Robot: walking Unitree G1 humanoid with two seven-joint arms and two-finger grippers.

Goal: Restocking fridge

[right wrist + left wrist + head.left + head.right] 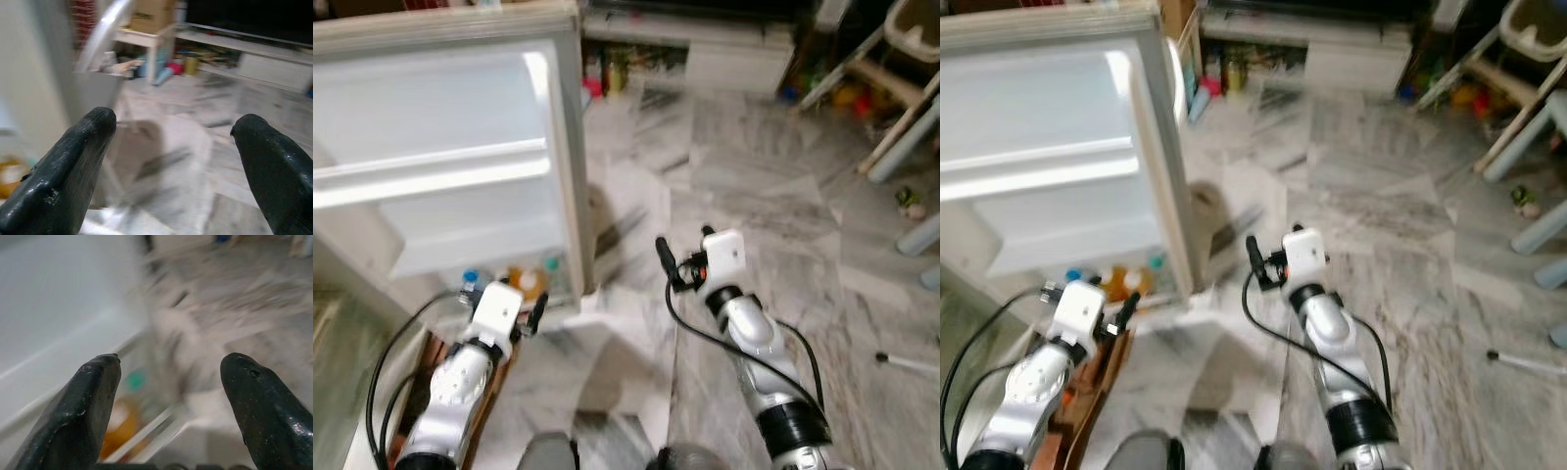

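The white fridge door (440, 166) stands open at the left, its inner shelves facing me. Its lowest shelf holds an orange bottle (524, 284) with a white cap, a blue-capped bottle (470, 279) and a teal-capped one (551, 264). My left gripper (505, 296) is just in front of that shelf, open, with nothing between its fingers (83, 406); the left wrist view shows the orange bottle (120, 423) blurred beyond them. My right gripper (685, 245) hovers open and empty over the marble floor (764, 196), right of the door's edge.
A low white cabinet (734, 54) with clutter runs along the back. White and wooden furniture (901, 69) and pale blue legs (920, 235) stand at the right, with a thin stick (906, 364) on the floor. A brown box (426, 367) sits under my left arm.
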